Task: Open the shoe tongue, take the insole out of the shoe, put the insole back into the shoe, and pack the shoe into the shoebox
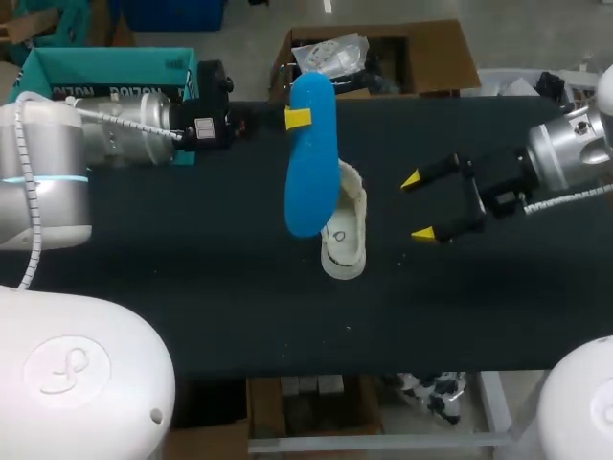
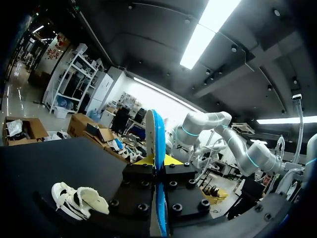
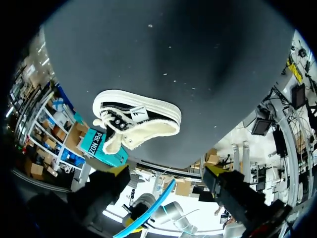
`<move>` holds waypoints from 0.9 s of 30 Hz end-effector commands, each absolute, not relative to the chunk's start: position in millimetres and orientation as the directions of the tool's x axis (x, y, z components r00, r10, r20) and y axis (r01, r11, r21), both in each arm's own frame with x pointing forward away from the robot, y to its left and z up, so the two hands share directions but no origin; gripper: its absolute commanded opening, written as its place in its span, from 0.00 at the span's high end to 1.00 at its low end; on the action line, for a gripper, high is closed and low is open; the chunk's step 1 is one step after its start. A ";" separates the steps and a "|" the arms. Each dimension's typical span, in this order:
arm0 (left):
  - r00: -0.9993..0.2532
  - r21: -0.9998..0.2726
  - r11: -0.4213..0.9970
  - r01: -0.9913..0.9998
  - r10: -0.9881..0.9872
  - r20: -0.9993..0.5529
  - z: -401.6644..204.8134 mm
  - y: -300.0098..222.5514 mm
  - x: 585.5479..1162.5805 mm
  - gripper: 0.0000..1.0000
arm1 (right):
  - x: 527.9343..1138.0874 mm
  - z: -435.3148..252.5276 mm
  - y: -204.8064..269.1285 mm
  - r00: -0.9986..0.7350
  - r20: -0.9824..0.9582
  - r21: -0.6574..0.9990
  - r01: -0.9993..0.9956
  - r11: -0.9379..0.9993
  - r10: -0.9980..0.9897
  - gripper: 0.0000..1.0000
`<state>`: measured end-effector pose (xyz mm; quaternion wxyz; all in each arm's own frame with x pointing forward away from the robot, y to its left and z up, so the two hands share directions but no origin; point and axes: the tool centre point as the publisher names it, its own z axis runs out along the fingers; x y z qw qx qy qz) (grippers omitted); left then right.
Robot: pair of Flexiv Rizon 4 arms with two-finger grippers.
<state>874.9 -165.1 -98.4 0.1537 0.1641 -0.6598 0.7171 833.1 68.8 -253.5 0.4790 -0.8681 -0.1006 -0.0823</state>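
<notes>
- Left hand: fingers clamped on the long, flat, blue foam insole. In the left wrist view the yellow tips press it from both sides near one end, and the rest stands out past them edge-on.
- The insole is out of the shoe and held in the air above the black surface. Seen from above, its free end overlaps the cream-and-black canvas sneaker; I cannot tell whether they touch.
- The sneaker lies on the surface between the two arms, with nothing holding it.
- Right hand: fingers spread apart and empty, near the sneaker but not on it.
- The teal cardboard shoebox sits at the far left, behind the left arm and well apart from the sneaker.
- Judgement: the insole is out and reinsertion comes next.
- Risk: the grip is on one end only, so the soft foam may bend or twist on meeting the collar and buckle rather than slide in.
- Risk: the unrestrained sneaker may skid or tip when pushed.
- Risk: the tongue could flop back and block the opening.
</notes>
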 end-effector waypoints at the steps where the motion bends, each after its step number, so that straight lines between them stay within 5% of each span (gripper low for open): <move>1: -0.898 -0.895 -0.084 -0.438 0.003 0.439 -98.8 -165.3 874.6 1.00 | 832.0 -248.8 71.0 0.964 0.252 -0.818 0.260 -0.513 0.087 0.00; 12: -0.899 -0.896 -0.084 -0.437 0.003 0.438 -100.3 -168.4 875.0 1.00 | 835.1 -255.0 93.1 0.986 0.163 -0.921 0.165 -0.353 0.034 0.00; 27: -0.981 -0.973 -0.156 -0.171 0.115 0.154 -135.7 -203.8 866.1 1.00 | 834.2 -258.0 117.4 0.997 0.059 -0.965 0.067 -0.254 0.041 0.00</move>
